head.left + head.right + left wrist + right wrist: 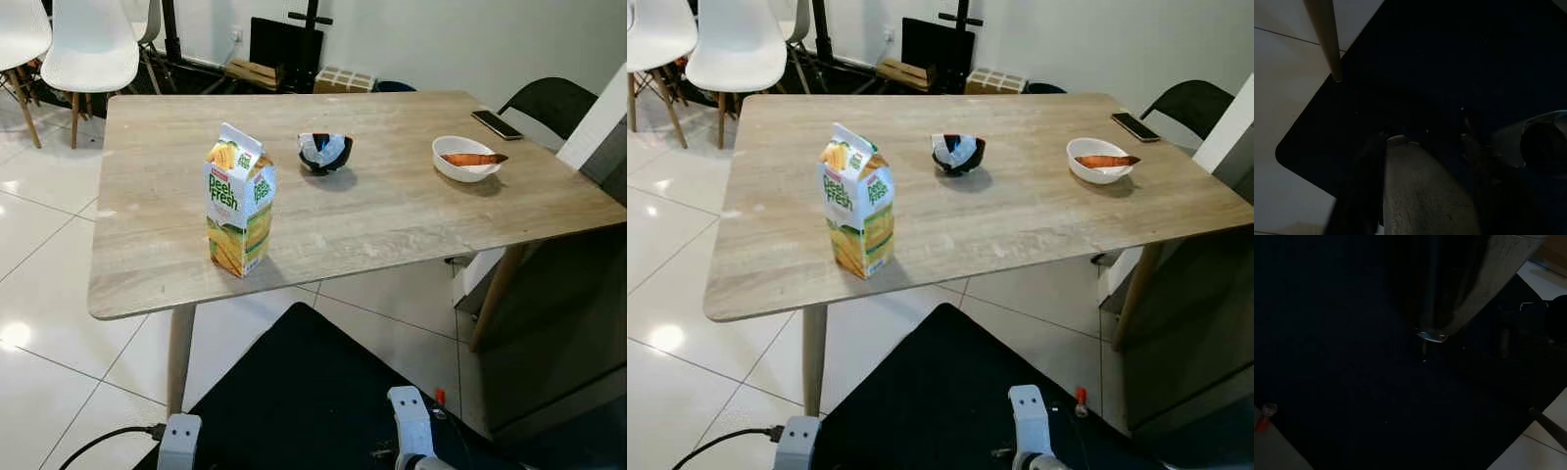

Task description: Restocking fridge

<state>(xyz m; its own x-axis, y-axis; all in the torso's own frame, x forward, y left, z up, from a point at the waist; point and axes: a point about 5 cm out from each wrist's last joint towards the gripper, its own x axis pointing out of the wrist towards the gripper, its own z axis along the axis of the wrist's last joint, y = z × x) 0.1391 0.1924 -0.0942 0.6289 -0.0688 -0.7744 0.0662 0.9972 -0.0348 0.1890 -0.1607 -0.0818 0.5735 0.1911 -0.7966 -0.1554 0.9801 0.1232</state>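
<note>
I see a juice carton (240, 204) upright near the wooden table's (392, 215) front edge; a dark bowl (324, 153) and a white bowl (464, 158) sit behind it.

You're in a home's dining area. A wooden table (392, 215) stands on glossy white floor tiles (39, 245), with white moulded chairs (93, 49) past its far left corner and a dark chair (549, 103) at its far right corner. On it are a juice carton (240, 201) near the front edge, a dark bowl (325, 153), a white bowl (465, 159) with food, and a phone (497, 123).
</note>
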